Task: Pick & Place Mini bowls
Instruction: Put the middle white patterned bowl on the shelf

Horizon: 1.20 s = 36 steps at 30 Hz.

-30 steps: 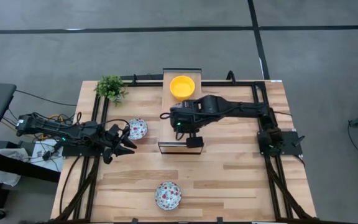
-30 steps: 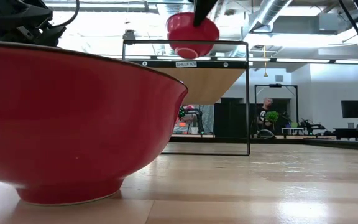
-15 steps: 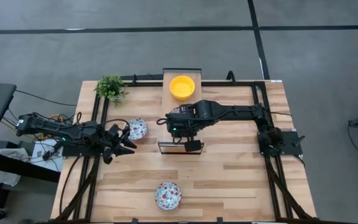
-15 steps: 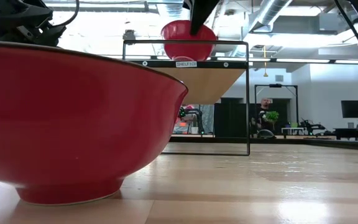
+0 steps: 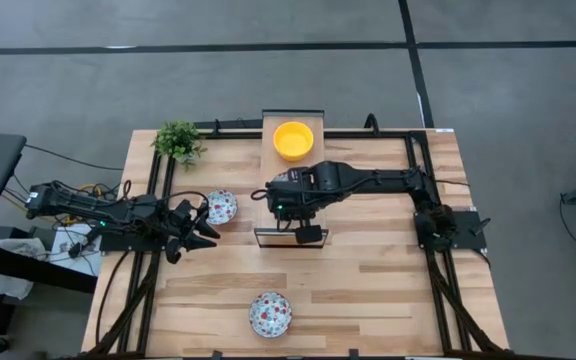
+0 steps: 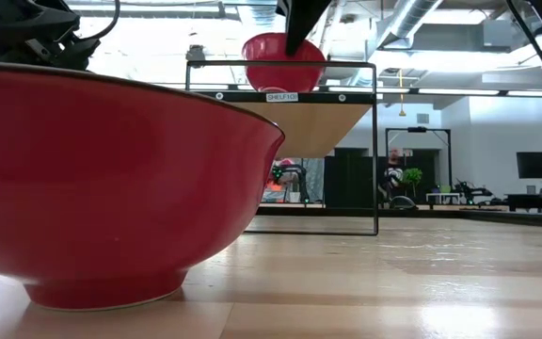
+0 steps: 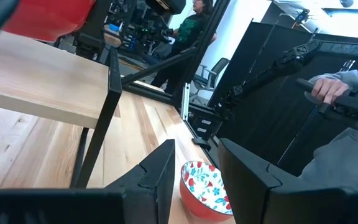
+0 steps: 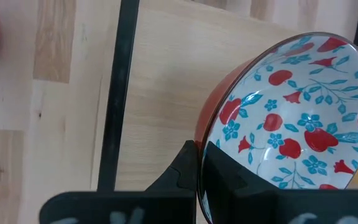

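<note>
The floral bowl (image 8: pixel 289 118), red outside and white inside with red and blue flowers, is pinched by its rim in the right gripper (image 8: pixel 199 163), tilted over the wooden shelf (image 5: pixel 290 190) at mid-surface. In the low view the bowl (image 6: pixel 282 61) sits at the shelf's top edge, above a small label (image 6: pixel 281 96) on the black frame reading "SHELF" with digits I cannot make out. A yellow bowl (image 5: pixel 293 139) stands on the far end of the shelf, close to the held one. A second floral bowl (image 5: pixel 220 207) lies on the surface (image 5: pixel 388 280) just ahead of the left gripper (image 5: pixel 204 225), whose fingers are partly open and touch nothing; the left wrist view shows that bowl (image 7: pixel 205 190) between the fingers, farther off. A third floral bowl (image 5: pixel 269 314) rests near the front edge and fills the low view's foreground, blocking much of it. A small plant (image 5: pixel 178 141) stands at the far left corner. A person's hand (image 7: pixel 328 89) shows beyond the surface.
</note>
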Each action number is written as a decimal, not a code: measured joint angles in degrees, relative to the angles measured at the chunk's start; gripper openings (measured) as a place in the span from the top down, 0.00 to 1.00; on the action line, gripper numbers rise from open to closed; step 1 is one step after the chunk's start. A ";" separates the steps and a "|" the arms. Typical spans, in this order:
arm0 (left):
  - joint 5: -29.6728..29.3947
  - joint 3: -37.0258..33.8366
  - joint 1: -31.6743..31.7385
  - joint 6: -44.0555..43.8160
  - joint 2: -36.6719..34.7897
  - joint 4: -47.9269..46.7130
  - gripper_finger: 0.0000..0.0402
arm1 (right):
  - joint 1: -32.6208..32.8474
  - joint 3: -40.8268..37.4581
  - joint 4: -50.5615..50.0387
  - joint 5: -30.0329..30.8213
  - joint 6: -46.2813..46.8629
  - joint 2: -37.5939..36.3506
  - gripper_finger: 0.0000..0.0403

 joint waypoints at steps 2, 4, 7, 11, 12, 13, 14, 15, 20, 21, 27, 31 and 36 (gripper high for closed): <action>0.00 0.00 0.02 0.00 0.00 0.00 0.70 | -0.25 0.00 0.00 -0.44 0.02 0.00 1.00; 0.00 0.00 0.02 0.00 0.00 0.02 0.70 | -0.33 0.00 0.00 -0.77 0.03 0.00 1.00; 0.00 0.00 0.02 0.00 0.00 0.02 0.70 | -0.64 0.00 0.00 -1.21 0.05 0.00 1.00; 0.00 0.00 0.02 0.00 0.00 0.02 0.70 | -0.64 0.00 0.04 -1.23 0.09 0.00 1.00; 0.00 0.00 0.02 0.00 0.00 0.02 0.70 | -0.64 0.00 0.13 -1.28 0.17 0.00 1.00; 0.02 0.00 0.02 0.00 0.00 0.02 0.70 | -0.64 0.00 0.26 -1.30 0.36 0.00 1.00; 0.00 0.00 0.02 0.00 0.00 0.02 0.70 | -0.69 0.00 0.41 -1.30 0.53 0.00 1.00; 0.01 0.00 0.02 0.00 0.00 0.02 0.70 | -0.75 0.00 0.58 -1.30 0.70 0.00 1.00; 0.00 0.00 0.02 0.00 -0.01 0.02 0.70 | -1.11 -3.39 1.74 -0.99 1.58 -0.04 1.00; 0.00 0.00 0.02 0.00 -0.01 0.02 0.70 | -1.12 -4.18 1.47 -0.81 1.72 -0.04 1.00; 0.00 0.00 0.01 0.00 -0.02 0.04 0.70 | -0.88 -5.20 2.04 2.59 3.02 -0.04 1.00; 0.00 0.00 0.02 0.00 -0.02 0.04 0.70 | -0.84 -5.20 2.09 1.64 3.08 -0.04 0.99; 0.01 0.00 0.00 0.00 -0.01 0.02 0.70 | -0.12 -5.20 2.75 1.57 3.06 -0.04 0.99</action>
